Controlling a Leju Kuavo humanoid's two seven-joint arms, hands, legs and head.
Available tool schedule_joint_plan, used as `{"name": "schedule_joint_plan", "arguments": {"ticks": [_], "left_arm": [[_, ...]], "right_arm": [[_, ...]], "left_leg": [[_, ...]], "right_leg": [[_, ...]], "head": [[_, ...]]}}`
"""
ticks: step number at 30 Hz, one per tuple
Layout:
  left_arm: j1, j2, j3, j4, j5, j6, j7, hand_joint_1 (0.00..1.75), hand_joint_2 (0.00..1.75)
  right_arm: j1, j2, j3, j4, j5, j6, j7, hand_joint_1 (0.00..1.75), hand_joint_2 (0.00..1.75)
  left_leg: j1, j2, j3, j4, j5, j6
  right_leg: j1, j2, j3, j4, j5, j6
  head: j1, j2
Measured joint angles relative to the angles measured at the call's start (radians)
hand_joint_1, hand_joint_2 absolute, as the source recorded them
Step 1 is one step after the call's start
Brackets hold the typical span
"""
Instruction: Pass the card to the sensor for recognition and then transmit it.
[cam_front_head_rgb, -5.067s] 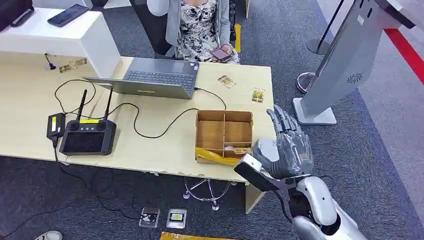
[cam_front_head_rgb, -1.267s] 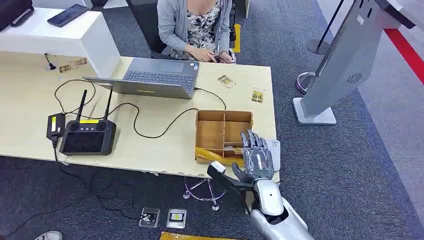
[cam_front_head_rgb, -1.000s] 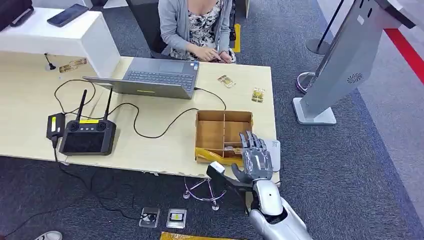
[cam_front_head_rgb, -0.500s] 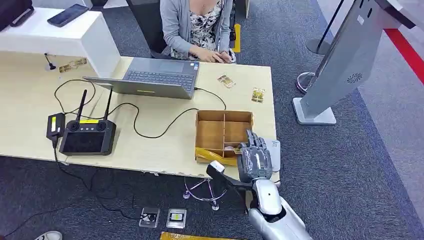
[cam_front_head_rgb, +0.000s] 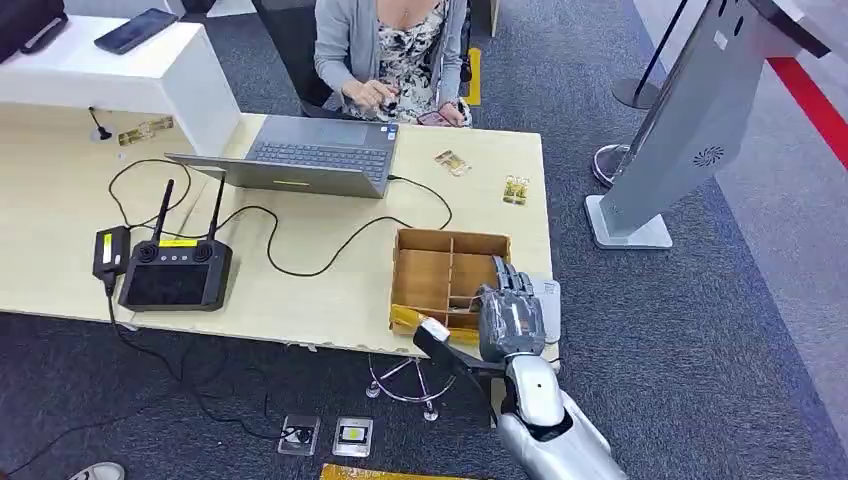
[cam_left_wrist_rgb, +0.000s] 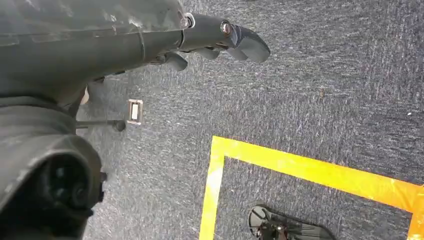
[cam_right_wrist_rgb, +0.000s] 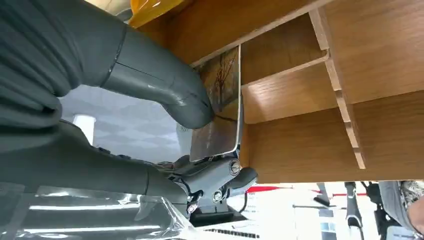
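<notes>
- An office or reception-style test space, seen from above.
- A long pale wooden worktop (cam_front_head_rgb: 300, 300) carries an open grey laptop (cam_front_head_rgb: 300, 160), a black handheld controller with two antennas (cam_front_head_rgb: 175, 272) and trailing black cables (cam_front_head_rgb: 300, 262).
- A person in a grey cardigan (cam_front_head_rgb: 385, 50) sits behind the laptop.
- Dark grey carpet (cam_front_head_rgb: 700, 350) covers the floor, marked with yellow tape (cam_left_wrist_rgb: 300, 167).
- A slanted grey free-standing kiosk (cam_front_head_rgb: 690, 120) stands beside the worktop.
</notes>
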Motion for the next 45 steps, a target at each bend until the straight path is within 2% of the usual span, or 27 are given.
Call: {"name": "schedule_joint_plan", "arguments": {"ticks": [7, 18, 20, 23, 27, 31, 39, 45], "left_arm": [[0.0, 0.0, 0.0, 0.0, -0.005, 0.0, 0.001, 0.0, 0.0], [0.0, 0.0, 0.0, 0.0, -0.014, -0.002, 0.001, 0.0, 0.0], [0.0, 0.0, 0.0, 0.0, -0.029, -0.004, -0.005, 0.0, 0.0], [0.0, 0.0, 0.0, 0.0, -0.036, -0.006, -0.011, 0.0, 0.0], [0.0, 0.0, 0.0, 0.0, -0.044, -0.01, -0.013, 0.0, 0.0], [-0.001, 0.0, -0.001, 0.0, -0.052, -0.01, -0.013, 0.0, 0.0], [-0.001, 0.0, -0.002, 0.0, -0.053, -0.003, -0.012, 0.0, 0.0], [-0.001, 0.0, -0.002, 0.0, -0.053, -0.001, -0.012, 0.0, 0.0]], "right_arm": [[-0.011, 0.005, 0.001, 0.005, -0.007, -0.022, -0.013, 1.75, 1.75], [-0.06, 0.004, 0.002, -0.054, 0.019, 0.009, -0.002, 1.75, 1.75], [-0.113, 0.004, 0.003, -0.117, 0.067, 0.029, 0.007, 1.75, 1.75], [-0.176, 0.005, 0.004, -0.138, 0.083, 0.061, 0.011, 1.75, 1.75], [-0.228, 0.017, 0.005, -0.137, 0.058, 0.045, 0.002, 1.75, 1.75], [-0.283, 0.039, 0.019, -0.082, 0.01, -0.002, -0.026, 1.75, 1.75], [-0.416, 0.117, 0.032, 0.132, -0.081, -0.021, -0.083, 1.75, 1.75], [-0.489, 0.162, 0.069, 0.277, 0.017, -0.008, -0.029, 1.75, 1.75]], "left_leg": [[0.0, 0.0, 0.0, 0.0, 0.0, 0.0], [0.0, 0.0, 0.0, 0.0, 0.0, 0.0], [0.0, 0.0, 0.0, 0.0, 0.001, -0.001], [0.0, 0.0, 0.0, 0.0, 0.001, -0.001], [0.0, 0.0, 0.0, 0.0, 0.001, -0.001], [0.0, 0.0, 0.0, 0.0, 0.001, -0.001], [0.0, 0.0, -0.001, 0.0, 0.001, -0.001], [0.0, 0.0, -0.001, 0.0, 0.001, -0.001]], "right_leg": [[0.0, 0.0, 0.0, 0.0, 0.0, 0.0], [0.0, 0.0, 0.0, 0.0, 0.0, 0.0], [0.0, 0.0, 0.0, 0.0, 0.0, 0.0], [0.0, 0.001, 0.0, 0.0, 0.001, 0.0], [0.0, 0.0, 0.0, 0.001, 0.001, 0.0], [0.0, 0.0, 0.0, 0.001, 0.0, 0.0], [0.0, 0.0, 0.0, 0.001, 0.0, 0.0], [0.0, 0.0, 0.0, 0.001, 0.0, 0.0]], "head": [[0.0, 0.0], [0.0, 0.0], [0.0, 0.0], [0.0, 0.0], [0.0, 0.0], [0.0, 0.0], [0.0, 0.0], [0.0, 0.0]]}}
